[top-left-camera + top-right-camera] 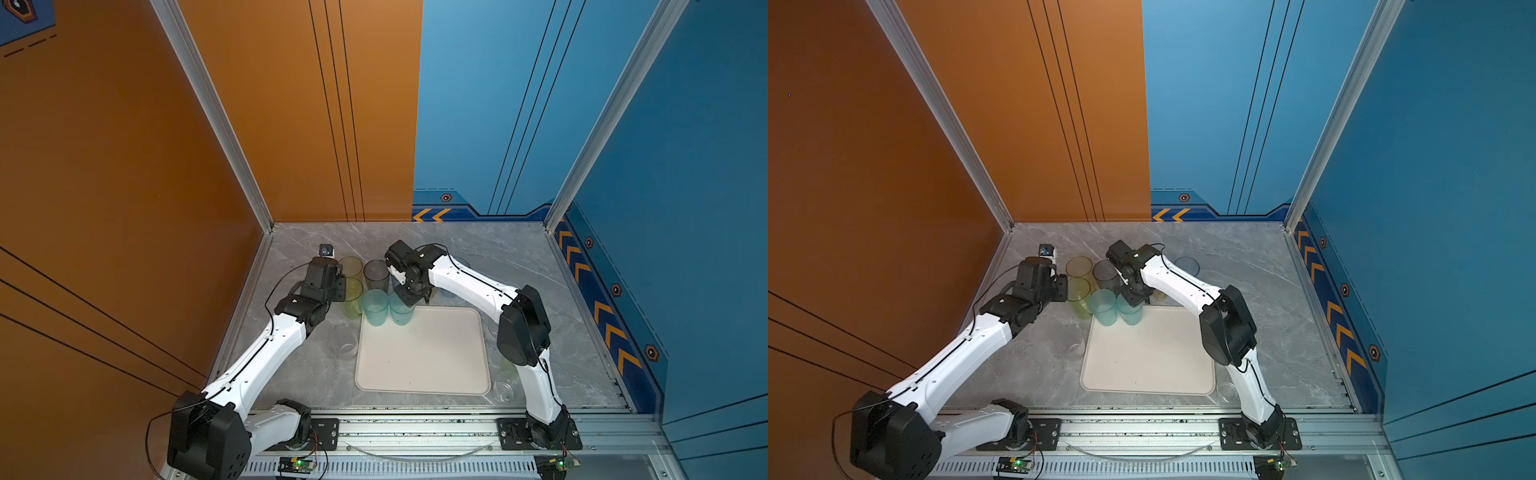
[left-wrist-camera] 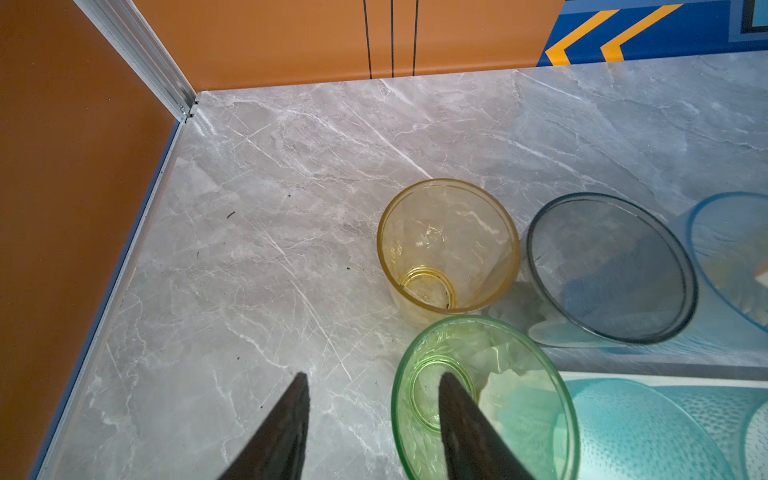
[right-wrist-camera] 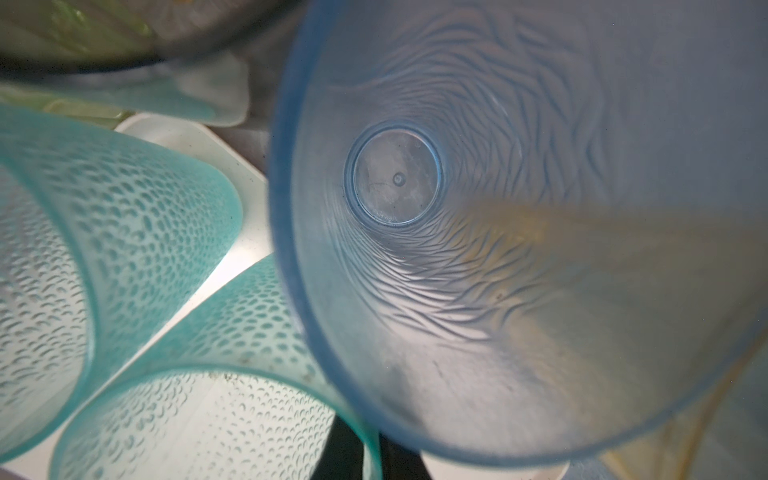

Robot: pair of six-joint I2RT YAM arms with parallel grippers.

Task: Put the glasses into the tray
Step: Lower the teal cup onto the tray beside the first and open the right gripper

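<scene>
Left tool (image 2: 374, 376) astride green glass (image 2: 519, 395) rim

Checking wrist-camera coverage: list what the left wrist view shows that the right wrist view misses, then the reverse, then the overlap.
Left wrist only: the open left gripper and the orange walls meeting at the corner of the grey marble tabletop. Right wrist only: the round base deep inside the translucent blue rippled tumbler. Both: that blue tumbler's rim and the frosted teal dimpled tumblers.
</scene>
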